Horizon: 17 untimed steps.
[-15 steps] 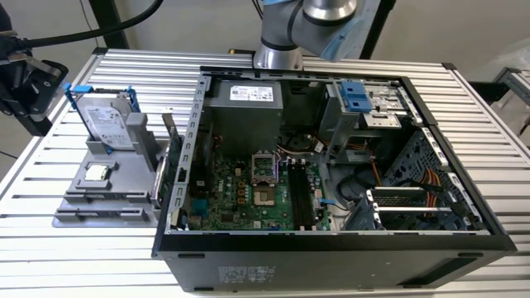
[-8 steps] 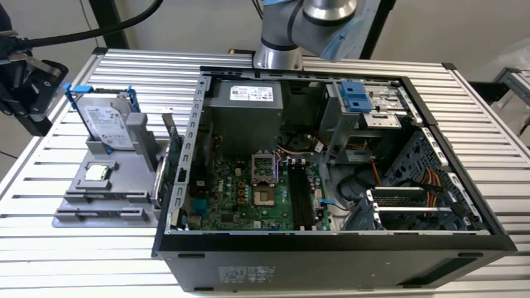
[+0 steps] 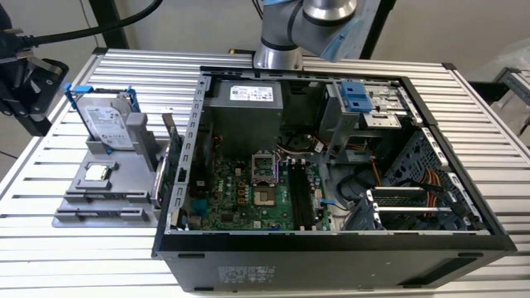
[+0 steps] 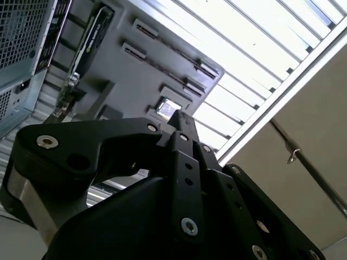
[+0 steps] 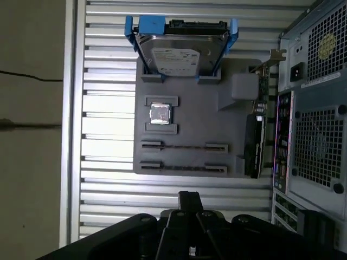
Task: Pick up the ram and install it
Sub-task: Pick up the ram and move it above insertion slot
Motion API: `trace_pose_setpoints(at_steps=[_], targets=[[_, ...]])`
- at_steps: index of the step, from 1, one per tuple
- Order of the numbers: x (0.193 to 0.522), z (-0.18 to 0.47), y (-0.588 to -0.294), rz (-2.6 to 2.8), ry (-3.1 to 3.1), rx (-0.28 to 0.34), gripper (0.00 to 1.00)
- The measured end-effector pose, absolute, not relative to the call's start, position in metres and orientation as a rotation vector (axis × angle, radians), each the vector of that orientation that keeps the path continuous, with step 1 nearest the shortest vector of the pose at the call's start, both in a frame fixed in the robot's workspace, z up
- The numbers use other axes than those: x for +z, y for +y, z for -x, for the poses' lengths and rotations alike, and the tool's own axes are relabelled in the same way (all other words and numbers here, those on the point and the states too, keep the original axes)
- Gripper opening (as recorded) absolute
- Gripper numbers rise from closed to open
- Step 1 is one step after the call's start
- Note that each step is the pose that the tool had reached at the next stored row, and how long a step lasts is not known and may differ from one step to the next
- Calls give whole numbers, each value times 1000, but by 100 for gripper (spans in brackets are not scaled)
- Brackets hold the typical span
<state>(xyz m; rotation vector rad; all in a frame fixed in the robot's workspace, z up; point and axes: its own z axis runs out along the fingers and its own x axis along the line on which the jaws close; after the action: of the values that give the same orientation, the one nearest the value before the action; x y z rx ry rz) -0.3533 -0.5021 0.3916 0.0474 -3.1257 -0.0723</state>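
Observation:
My gripper (image 5: 190, 196) hovers high over the table beside the grey parts tray (image 5: 190, 116), on the side away from the hard drive. Its black fingers are shut together with nothing between them. In the second wrist view the gripper (image 4: 181, 116) points toward the tray's small silver processor chip (image 4: 169, 108). The two long slotted holders (image 5: 184, 147) on the tray each hold a thin ram stick. The ram is in view. The open computer case (image 3: 331, 248) lies to the exterior view's right of the tray (image 3: 83, 186). Its motherboard (image 3: 248, 192) and dark memory slots (image 3: 302, 198) are exposed.
A silver hard drive (image 5: 179, 54) in a blue frame stands at the tray's far end, with the processor chip (image 5: 160, 114) in the middle. A dark expansion card (image 5: 254, 146) stands on edge between tray and case. The slatted table's edge (image 5: 73, 135) runs along the far side from the case.

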Motion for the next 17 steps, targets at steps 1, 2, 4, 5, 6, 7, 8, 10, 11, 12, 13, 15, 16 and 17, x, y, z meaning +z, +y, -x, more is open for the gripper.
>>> trace_pose_setpoints(at_steps=[1,2,4,5,6,7,8,10,11,12,13,15,16,17], targets=[[392,353,-502,-60,-3125,-72,0],[392,353,-502,-72,-3125,-72,0],[392,353,-502,-97,-3126,-72,0],[392,353,-502,-108,-3126,-72,0],[392,353,-502,-119,-3127,-72,0],[392,353,-502,-131,-3127,-72,0],[392,353,-502,-142,-3127,-71,0],[392,353,-502,-161,-3126,-71,0],[392,353,-502,-170,-3125,-71,0],[392,353,-502,-177,-3125,-71,0],[392,353,-502,-185,-3124,-71,0],[392,353,-502,-198,-3123,-71,0],[392,353,-502,-204,-3123,-71,0],[392,353,-502,-209,-3122,-71,0]])
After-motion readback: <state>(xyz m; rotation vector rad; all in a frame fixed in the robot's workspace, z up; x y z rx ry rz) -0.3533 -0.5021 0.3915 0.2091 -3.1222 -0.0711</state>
